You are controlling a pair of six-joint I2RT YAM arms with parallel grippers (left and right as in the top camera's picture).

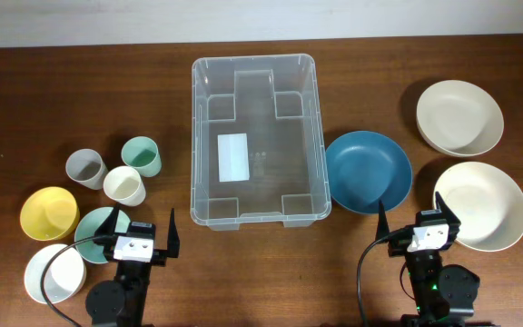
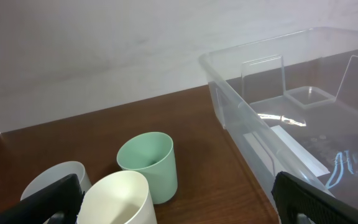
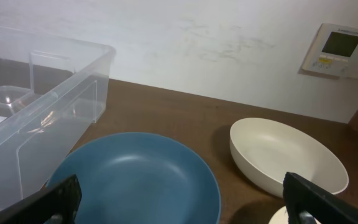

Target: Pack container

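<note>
Currently the left end effector (image 1: 141, 222) and right end effector (image 1: 413, 216) gape wide, empty, near the container (image 1: 289, 159)

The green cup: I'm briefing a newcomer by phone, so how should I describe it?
Start at the big clear container in the middle and look to its left, where three cups stand together. The green cup is the one nearest the container, pale mint beside a grey cup and a cream cup.
</note>
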